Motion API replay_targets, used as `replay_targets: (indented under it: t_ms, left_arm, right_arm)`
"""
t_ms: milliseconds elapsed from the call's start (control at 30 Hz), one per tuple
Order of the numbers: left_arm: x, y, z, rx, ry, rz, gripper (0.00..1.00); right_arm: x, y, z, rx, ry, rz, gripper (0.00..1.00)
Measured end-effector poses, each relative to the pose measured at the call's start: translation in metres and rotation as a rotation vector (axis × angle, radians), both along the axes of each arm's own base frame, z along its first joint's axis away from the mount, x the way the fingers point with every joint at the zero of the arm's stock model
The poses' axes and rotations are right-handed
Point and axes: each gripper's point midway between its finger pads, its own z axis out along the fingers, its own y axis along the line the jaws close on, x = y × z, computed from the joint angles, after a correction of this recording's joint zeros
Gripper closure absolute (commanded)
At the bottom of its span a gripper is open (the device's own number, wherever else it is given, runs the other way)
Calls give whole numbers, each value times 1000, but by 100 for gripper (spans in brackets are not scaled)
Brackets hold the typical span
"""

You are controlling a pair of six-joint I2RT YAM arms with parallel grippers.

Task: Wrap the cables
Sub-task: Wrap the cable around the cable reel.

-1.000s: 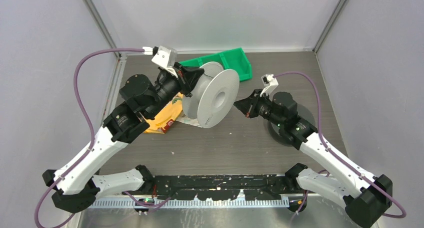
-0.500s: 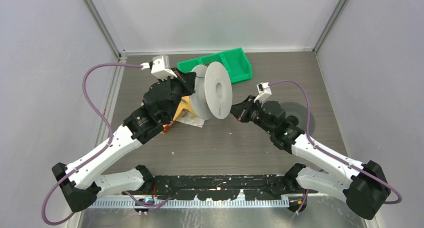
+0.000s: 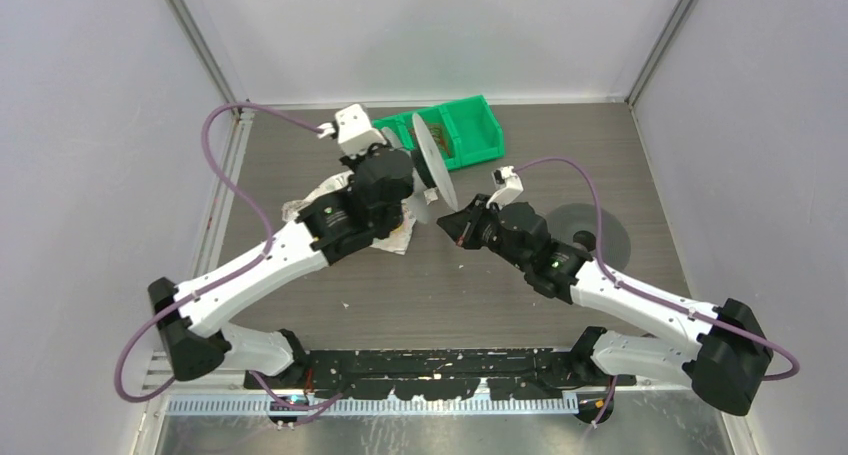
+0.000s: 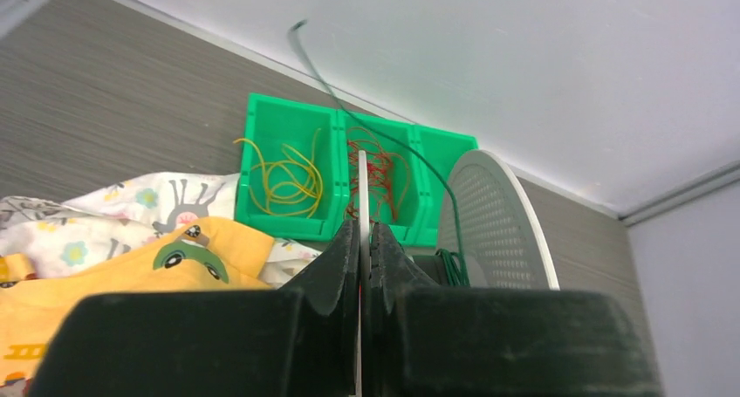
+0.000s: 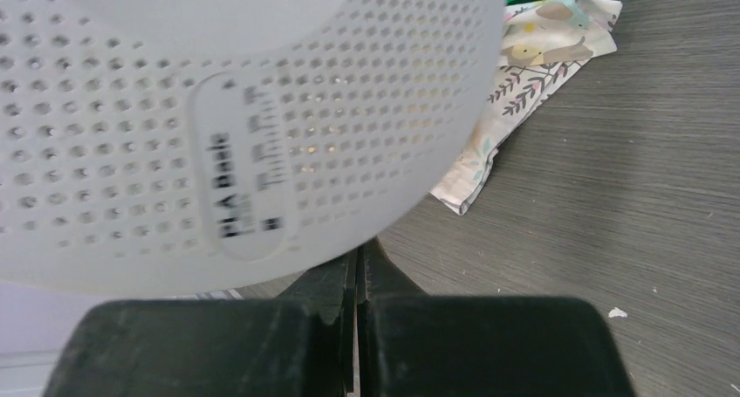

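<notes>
My left gripper [image 4: 360, 233] is shut on the thin edge of one flange of a grey perforated spool [image 3: 432, 165] and holds it edge-on above the table. A dark green cable [image 4: 449, 264] is wound on the hub, and one strand rises free toward the wall. Yellow cables [image 4: 284, 177] and reddish-brown cables [image 4: 380, 172] lie in the green bin [image 3: 470, 133]. My right gripper [image 3: 448, 222] is shut just below the spool's near flange [image 5: 218, 126]; nothing shows between its fingers [image 5: 336, 279].
Patterned white and yellow cloths [image 4: 131, 270] lie under the left arm and show in the top view [image 3: 305, 207]. A flat grey disc [image 3: 592, 227] lies on the table at the right. Walls close in the back and both sides.
The left arm has carried the spool right and toward the bin, turning it edge-on. The right gripper has moved left, close under the spool.
</notes>
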Motion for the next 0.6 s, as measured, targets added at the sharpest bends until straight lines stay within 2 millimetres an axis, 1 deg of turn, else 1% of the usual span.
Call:
replay_targets:
  t_ms: [100,167,367,400,467,500,533,600]
  left_arm:
    - [0,-16,1,75,18,36,100]
    - [-2,-22,1,119,27,48,99]
    - [-5,-23,-6,197,50,52,99]
    - [-5,-23,-7,212,53,50,99]
    - [-5,-23,-8,246,60,39,100]
    - [-5,-24,-9,255,62,32,100]
    - [-5,-25,-10,270,66,21,100]
    - [-6,-30,-12,298,75,-14,99]
  right_arm:
    - [-1,1,2,-5,2,-3,99]
    - [-2,1,2,-9,5,-1,99]
    - [-11,-3,4,-26,8,19,99]
    - [-13,-4,5,-30,7,27,93]
    - [-18,-5,11,-35,2,51,78]
    - [-21,-6,15,-34,-3,62,73]
    - [-25,-8,19,-35,-8,75,70]
    - [-35,-13,30,-34,-24,105,67]
